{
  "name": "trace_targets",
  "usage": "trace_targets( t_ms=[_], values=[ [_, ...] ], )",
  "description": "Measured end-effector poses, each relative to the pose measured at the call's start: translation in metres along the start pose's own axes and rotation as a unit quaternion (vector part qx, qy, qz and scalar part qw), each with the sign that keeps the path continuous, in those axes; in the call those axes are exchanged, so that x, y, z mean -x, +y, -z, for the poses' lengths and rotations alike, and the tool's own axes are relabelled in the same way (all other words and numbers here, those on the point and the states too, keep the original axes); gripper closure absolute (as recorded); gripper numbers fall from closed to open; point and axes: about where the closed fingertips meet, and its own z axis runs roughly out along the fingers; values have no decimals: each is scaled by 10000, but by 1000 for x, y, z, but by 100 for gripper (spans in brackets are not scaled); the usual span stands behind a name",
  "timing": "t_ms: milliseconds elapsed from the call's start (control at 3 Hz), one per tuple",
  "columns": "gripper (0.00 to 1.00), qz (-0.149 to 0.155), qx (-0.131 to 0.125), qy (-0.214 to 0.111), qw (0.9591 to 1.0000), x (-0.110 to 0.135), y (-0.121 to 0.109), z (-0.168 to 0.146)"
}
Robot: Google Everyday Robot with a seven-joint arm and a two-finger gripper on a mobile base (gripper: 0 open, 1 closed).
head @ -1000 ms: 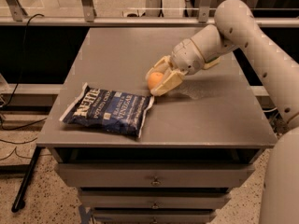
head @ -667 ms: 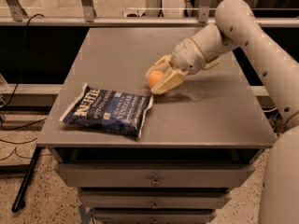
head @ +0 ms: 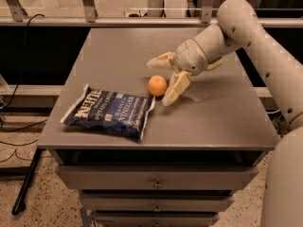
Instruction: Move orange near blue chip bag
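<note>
The orange [head: 157, 85] is a small round fruit resting on the grey table top [head: 123, 51], just off the upper right corner of the blue chip bag [head: 110, 111]. The bag lies flat at the front left of the table, dark navy with white lettering. My gripper [head: 157, 82] is open, with one cream finger [head: 160, 62] behind the orange and the other finger [head: 175, 90] to its right. The fingers stand apart from the orange and do not clasp it.
The table is a grey cabinet with drawers [head: 156, 183] below its front edge. A metal rail [head: 94, 19] runs behind the table. A black cable [head: 19, 79] hangs at the left. My arm [head: 265, 46] reaches in from the right.
My gripper has opened and let go of the orange. The orange now sits on the table beside the bag's corner, and the fingers have spread apart around it.
</note>
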Motion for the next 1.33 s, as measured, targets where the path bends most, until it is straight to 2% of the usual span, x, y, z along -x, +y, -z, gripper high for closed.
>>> trace_targets(
  t_ms=[333,667,1000,1333],
  values=[
    [0,6,-12,9,10000,0,0,0],
    [0,-191,-478,-59,9987,-9,-7,23],
    [0,-562,-1603,-161,9853,-29,-18,87],
    [0,-841,-2607,-159,9616,-41,-21,149]
  ],
)
